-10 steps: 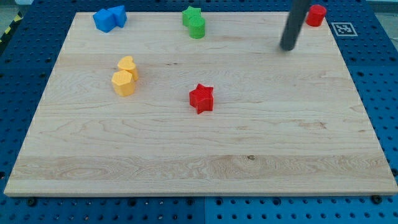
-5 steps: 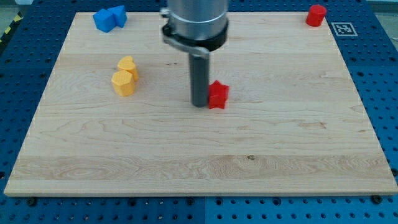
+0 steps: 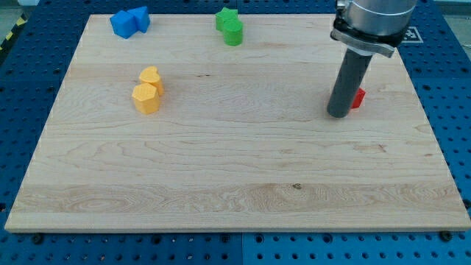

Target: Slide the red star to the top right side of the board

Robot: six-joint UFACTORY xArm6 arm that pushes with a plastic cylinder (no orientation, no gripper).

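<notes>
Blue pegboard framed the pale wooden board (image 3: 221,169) on every side. On it, the red star (image 3: 358,97) sat in the board's right half, above the middle, almost wholly hidden behind the rod so that only a red sliver showed at the rod's right edge; its star shape could not be made out. My tip (image 3: 338,115) stood just to the view's left of it and slightly lower, seemingly touching, which looked like the right side to push from, since the goal corner lay up and to the right. No jaws existed on this arm, so nothing was gripped; the rod only shoved. Well apart, two green blocks (image 3: 230,26) huddled at the top edge, two yellow blocks (image 3: 148,90) sat together at the left, and two blue blocks (image 3: 129,20) occupied the top left corner.
</notes>
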